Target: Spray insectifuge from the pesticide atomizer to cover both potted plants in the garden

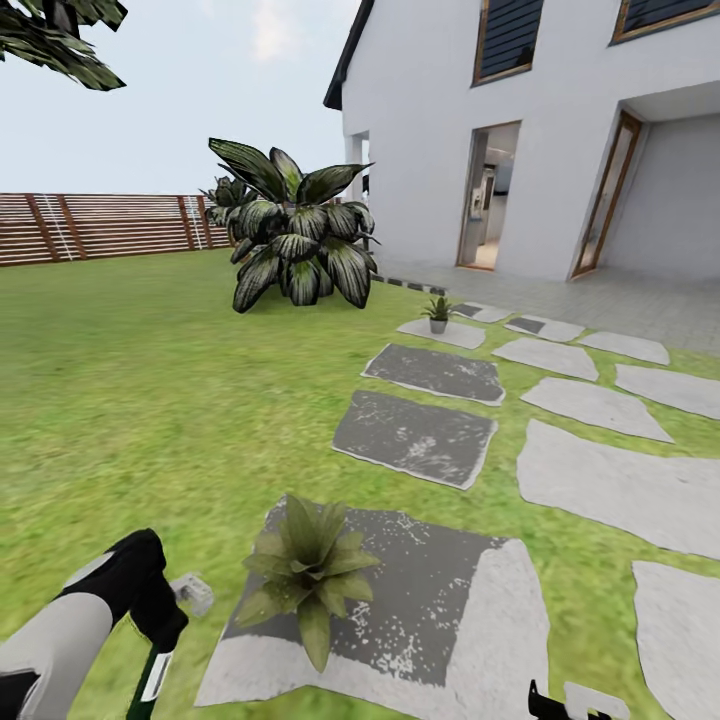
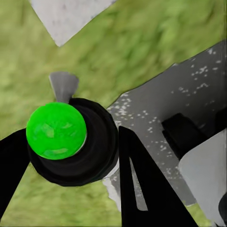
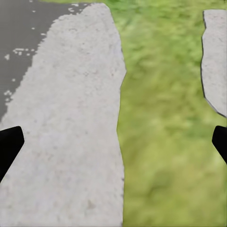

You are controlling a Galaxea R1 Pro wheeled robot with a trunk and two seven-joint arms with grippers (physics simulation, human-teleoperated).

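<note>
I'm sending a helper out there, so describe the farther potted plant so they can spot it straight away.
From the white house, follow the grey stepping stones toward its open doorway. The far potted plant stands on the last pale stone before the paving: a tiny green rosette in a grey pot, far smaller than the striped-leaf bush.

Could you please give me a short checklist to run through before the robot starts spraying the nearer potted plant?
1. Pesticide atomizer held between the left gripper fingers: ok.
2. Nozzle points toward the near potted plant: ok, as far as the head view shows.
3. Near plant close beside the left gripper: ok.
4. Far potted plant located, on a stepping stone near the house: ok.
5. Right gripper open, empty, above stone and grass: ok.
6. Any spray already on the leaves: cannot tell.
</note>
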